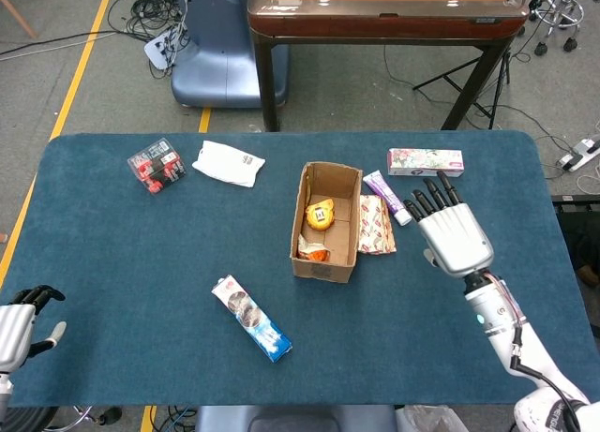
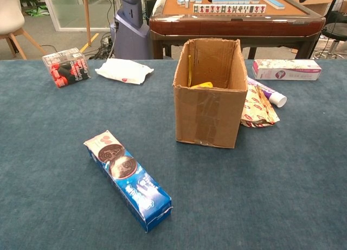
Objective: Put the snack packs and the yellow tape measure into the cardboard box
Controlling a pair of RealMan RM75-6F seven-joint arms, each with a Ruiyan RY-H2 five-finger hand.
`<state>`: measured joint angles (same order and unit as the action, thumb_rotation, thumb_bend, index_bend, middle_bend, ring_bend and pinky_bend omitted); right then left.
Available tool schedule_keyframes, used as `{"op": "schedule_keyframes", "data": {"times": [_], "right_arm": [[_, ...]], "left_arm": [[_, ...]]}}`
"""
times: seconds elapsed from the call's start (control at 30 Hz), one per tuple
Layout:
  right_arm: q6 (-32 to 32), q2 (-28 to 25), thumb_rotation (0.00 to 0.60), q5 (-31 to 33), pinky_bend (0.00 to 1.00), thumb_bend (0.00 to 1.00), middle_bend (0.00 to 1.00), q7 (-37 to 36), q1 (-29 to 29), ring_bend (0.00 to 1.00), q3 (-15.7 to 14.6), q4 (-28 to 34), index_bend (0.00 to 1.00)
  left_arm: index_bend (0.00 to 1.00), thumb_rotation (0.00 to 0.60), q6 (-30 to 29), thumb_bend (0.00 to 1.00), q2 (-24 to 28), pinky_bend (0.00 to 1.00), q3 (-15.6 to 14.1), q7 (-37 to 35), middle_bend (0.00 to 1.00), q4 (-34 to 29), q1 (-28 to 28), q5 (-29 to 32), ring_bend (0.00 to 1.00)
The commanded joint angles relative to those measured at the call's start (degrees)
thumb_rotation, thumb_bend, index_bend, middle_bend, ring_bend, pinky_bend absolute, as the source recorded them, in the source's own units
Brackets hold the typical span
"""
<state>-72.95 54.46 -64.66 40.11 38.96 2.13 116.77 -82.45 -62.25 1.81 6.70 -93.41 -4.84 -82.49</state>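
My right hand hovers to the right of the open brown cardboard box, fingers spread, holding nothing. The round yellow tape measure lies inside the box. A red-and-white snack pack lies touching the box's right side. My left hand sits at the near left edge, fingers curled in, holding nothing.

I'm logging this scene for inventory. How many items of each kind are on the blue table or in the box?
Cardboard box: 1
Yellow tape measure: 1
Snack packs: 3
White pouch: 1
Clear battery case: 1
Floral carton: 1
Purple tube: 1
Total: 9
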Motion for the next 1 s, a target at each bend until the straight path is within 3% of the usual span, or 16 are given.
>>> {"op": "schedule_keyframes", "data": {"times": [0.03,0.23,0.63,1.0], "right_arm": [[2.52,-0.42,0.6,0.6,0.02,0.0,0.22,-1.16,-1.09,0.07,-0.87,-2.4,0.25],[6.49,1.1,0.6,6.83,0.02,0.0,0.22,2.75,-0.31,0.07,-1.11,-4.96,0.25],[11.97,11.45,0.6,17.61,0.02,0.03,0.22,7.79,3.58,0.07,0.45,-15.84,0.25],[15.48,18.83,0.6,20.71,0.02,0.09,0.22,11.38,7.53,0.07,0.46,-22.93,0.26]], "left_arm": [[0.39,0.6,0.06,0.26,-0.04,0.62,0.0,0.03,0.34,0.02,-0.03,0.03,0.32],[0.39,0.6,0.27,0.26,-0.11,0.62,-0.05,0.04,0.34,0.08,-0.08,0.12,0.32],[0.39,0.6,0.09,0.26,0.12,0.62,0.0,-0.47,0.34,0.0,-0.01,0.11,0.32],[0.39,0.6,0.09,0.26,0.35,0.62,0.1,-1.13,0.34,-0.05,0.01,0.23,0.32]]}}
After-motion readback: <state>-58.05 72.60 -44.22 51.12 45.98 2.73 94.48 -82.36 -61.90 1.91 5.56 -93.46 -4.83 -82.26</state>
